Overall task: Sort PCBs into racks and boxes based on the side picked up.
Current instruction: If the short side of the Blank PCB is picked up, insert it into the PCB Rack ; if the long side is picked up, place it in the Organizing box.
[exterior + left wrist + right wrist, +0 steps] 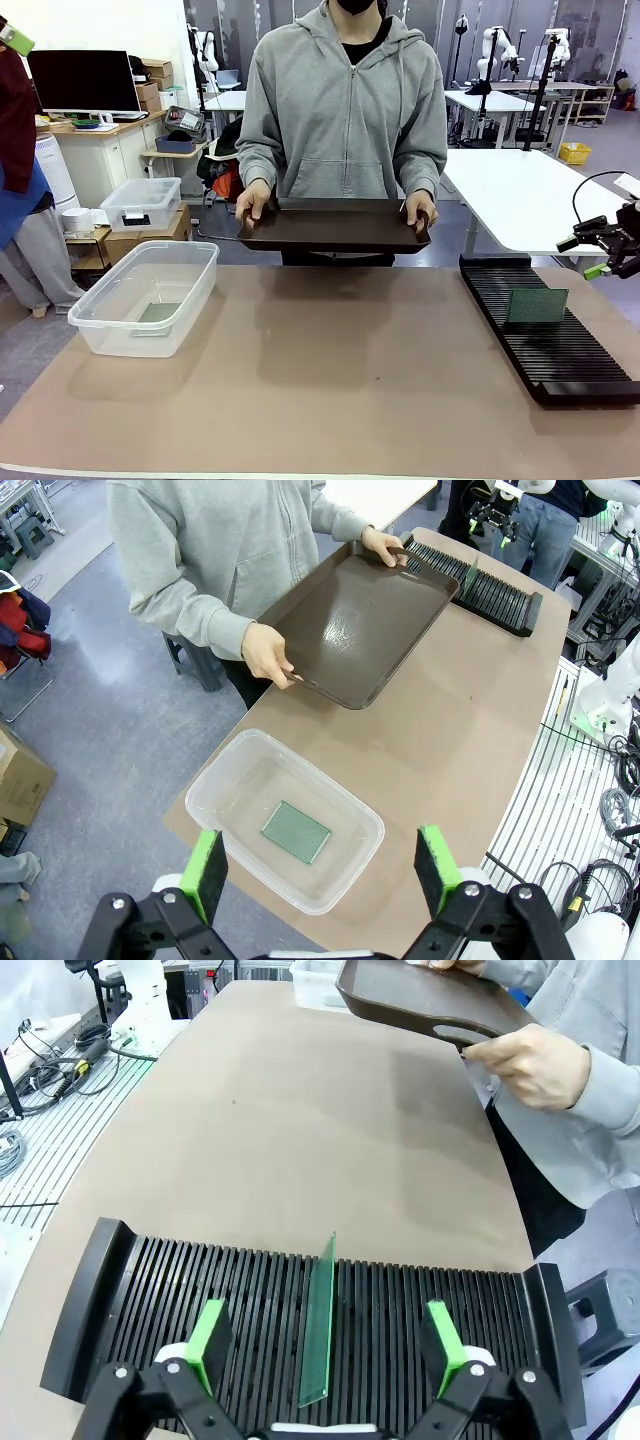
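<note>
Tub (300, 825) holds one flat PCB (296, 832); rack (300, 1315) holds another PCB (319, 1320) upright; both pincers gape empty.

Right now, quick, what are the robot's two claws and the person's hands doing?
Left gripper: open, holding nothing, above the clear tub.
Right gripper: open, holding nothing, above the black rack.
Person's hands: holding the brown tray.

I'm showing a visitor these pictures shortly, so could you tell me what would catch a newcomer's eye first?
Most striking is the person at the far side holding a dark brown tray by both handles above the table edge. Next come the two green boards: one PCB stands upright in the black rack on the right, another PCB lies flat in the clear tub on the left.
</note>
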Robot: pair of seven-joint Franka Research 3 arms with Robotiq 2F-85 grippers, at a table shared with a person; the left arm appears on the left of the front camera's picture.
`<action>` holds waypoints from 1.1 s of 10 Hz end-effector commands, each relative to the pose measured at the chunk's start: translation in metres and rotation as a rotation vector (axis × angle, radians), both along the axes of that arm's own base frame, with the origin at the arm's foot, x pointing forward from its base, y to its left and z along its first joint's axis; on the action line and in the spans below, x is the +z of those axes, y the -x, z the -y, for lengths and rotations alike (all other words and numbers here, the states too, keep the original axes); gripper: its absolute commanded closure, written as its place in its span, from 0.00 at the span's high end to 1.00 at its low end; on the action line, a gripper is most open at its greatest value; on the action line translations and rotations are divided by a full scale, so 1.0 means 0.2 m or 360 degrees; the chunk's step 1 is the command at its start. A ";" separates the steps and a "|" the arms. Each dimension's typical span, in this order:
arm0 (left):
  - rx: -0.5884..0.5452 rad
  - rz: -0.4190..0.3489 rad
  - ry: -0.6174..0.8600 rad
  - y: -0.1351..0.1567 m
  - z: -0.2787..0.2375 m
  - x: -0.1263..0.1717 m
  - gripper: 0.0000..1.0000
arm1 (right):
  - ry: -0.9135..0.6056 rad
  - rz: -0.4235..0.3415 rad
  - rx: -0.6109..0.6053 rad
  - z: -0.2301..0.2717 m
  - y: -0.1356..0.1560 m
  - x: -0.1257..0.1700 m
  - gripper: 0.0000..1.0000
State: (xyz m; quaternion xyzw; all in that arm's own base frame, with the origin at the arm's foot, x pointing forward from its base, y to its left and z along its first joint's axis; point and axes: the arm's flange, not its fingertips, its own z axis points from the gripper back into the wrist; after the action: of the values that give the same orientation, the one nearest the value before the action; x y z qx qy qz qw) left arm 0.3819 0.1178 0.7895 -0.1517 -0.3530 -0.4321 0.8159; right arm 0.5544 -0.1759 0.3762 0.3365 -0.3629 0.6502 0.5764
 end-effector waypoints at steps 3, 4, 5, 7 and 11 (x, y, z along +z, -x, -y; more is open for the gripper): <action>-0.0010 0.0000 0.0004 0.01 0.00 -0.01 1.00 | -0.0009 0.0005 0.0012 0.01 -0.01 0.02 1.00; -0.0010 0.0000 0.0004 0.01 0.00 -0.01 1.00 | -0.0009 0.0005 0.0012 0.01 -0.01 0.02 1.00; -0.0010 0.0000 0.0004 0.01 0.00 -0.01 1.00 | 0.0002 0.0009 0.0003 0.00 -0.01 0.01 1.00; -0.0010 0.0000 0.0004 0.01 0.00 -0.01 1.00 | 0.0137 0.0059 -0.0113 -0.17 0.06 0.33 1.00; -0.0010 0.0000 0.0004 0.01 0.00 -0.01 1.00 | 0.0377 0.0116 -0.0110 -0.47 0.17 0.96 1.00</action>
State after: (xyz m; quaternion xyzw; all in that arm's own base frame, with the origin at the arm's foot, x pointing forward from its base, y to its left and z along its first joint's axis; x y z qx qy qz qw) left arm 0.3819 0.1176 0.7896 -0.1517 -0.3530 -0.4323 0.8158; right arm 0.5233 -0.0892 0.5647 0.2479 -0.3500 0.6694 0.6066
